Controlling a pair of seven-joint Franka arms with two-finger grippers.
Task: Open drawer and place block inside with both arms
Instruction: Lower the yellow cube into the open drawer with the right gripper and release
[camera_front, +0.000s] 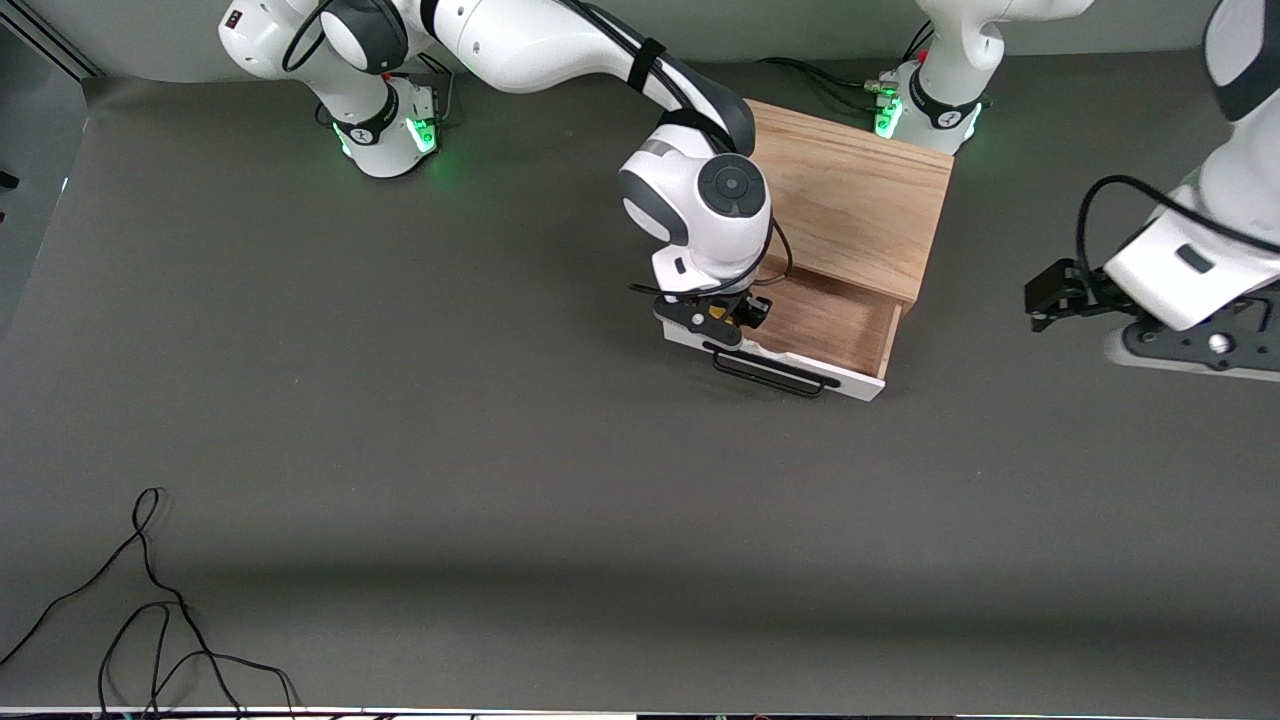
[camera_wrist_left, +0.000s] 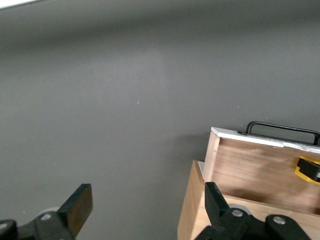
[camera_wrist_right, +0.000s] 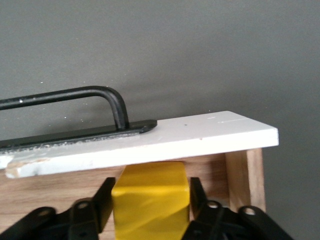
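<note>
The drawer (camera_front: 835, 325) stands pulled out of the oak box (camera_front: 850, 190), its white front (camera_wrist_right: 150, 142) and black bar handle (camera_front: 770, 372) facing the front camera. My right gripper (camera_front: 722, 314) reaches down into the drawer just inside the white front, at the end toward the right arm. Its fingers are opening on both sides of the yellow block (camera_wrist_right: 150, 200), letting go of it. The left wrist view also shows the block (camera_wrist_left: 300, 173) inside the drawer (camera_wrist_left: 260, 170). My left gripper (camera_front: 1042, 298) waits over the table beside the box, toward the left arm's end, open (camera_wrist_left: 147, 195) and holding nothing.
A loose black cable (camera_front: 150, 610) lies on the grey table near the front camera at the right arm's end. The arm bases (camera_front: 385, 130) glow green along the edge of the table farthest from the front camera.
</note>
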